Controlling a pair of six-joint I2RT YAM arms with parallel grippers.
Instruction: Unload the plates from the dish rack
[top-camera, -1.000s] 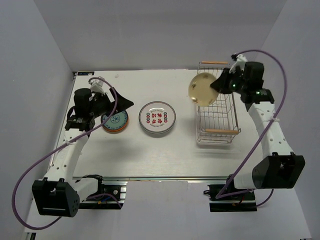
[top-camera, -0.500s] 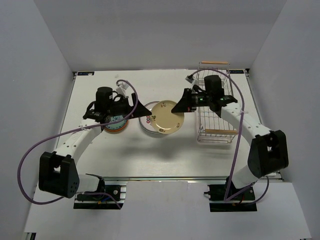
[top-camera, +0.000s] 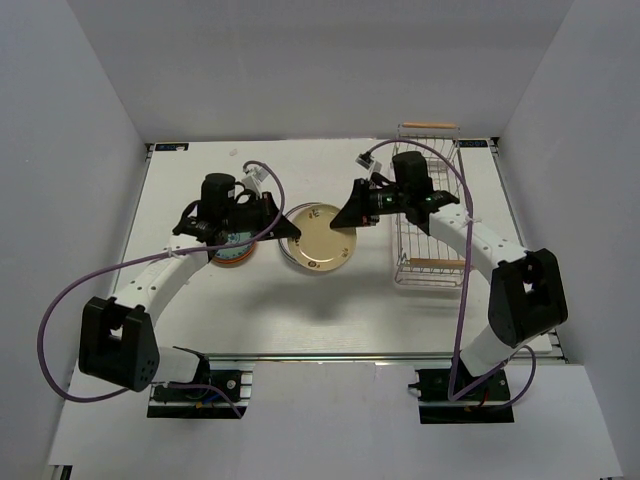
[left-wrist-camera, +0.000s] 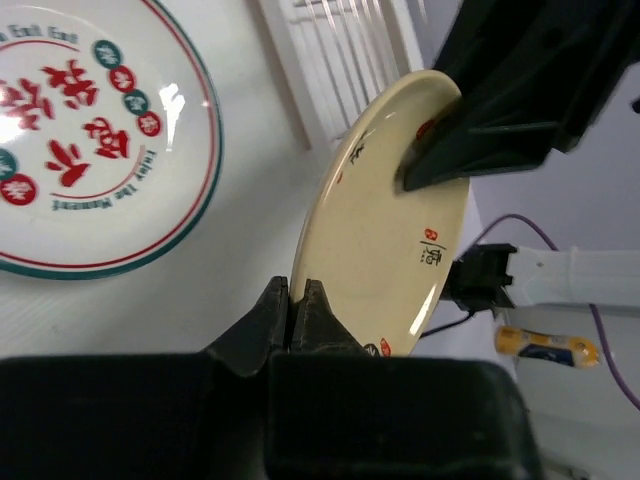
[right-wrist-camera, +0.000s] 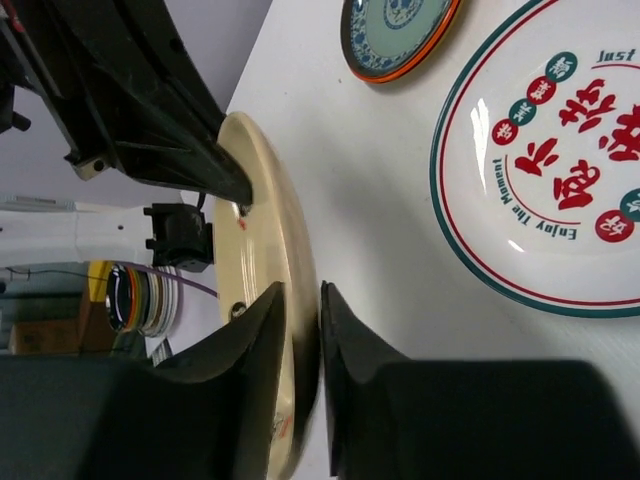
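Note:
A tan-yellow plate (top-camera: 320, 240) hangs well above the table, with a gripper at each side. My left gripper (top-camera: 283, 228) is shut on its left rim, and in the left wrist view the jaws (left-wrist-camera: 297, 300) pinch the edge of the tan plate (left-wrist-camera: 385, 220). My right gripper (top-camera: 342, 220) is opening at the opposite rim; the right wrist view shows those jaws (right-wrist-camera: 303, 300) around the edge of the tan plate (right-wrist-camera: 255, 230). A white plate with red motifs (left-wrist-camera: 80, 150) lies flat on the table beneath and beside it. The dish rack (top-camera: 432, 230) stands to the right.
An orange-rimmed plate with a teal pattern (right-wrist-camera: 400, 30) lies on the table at the left, partly under my left arm (top-camera: 228, 250). White walls close in the table at the back and both sides.
My right arm carried the tan plate leftwards from the rack to over the white plate. My left gripper came in from the left and closed on its rim.

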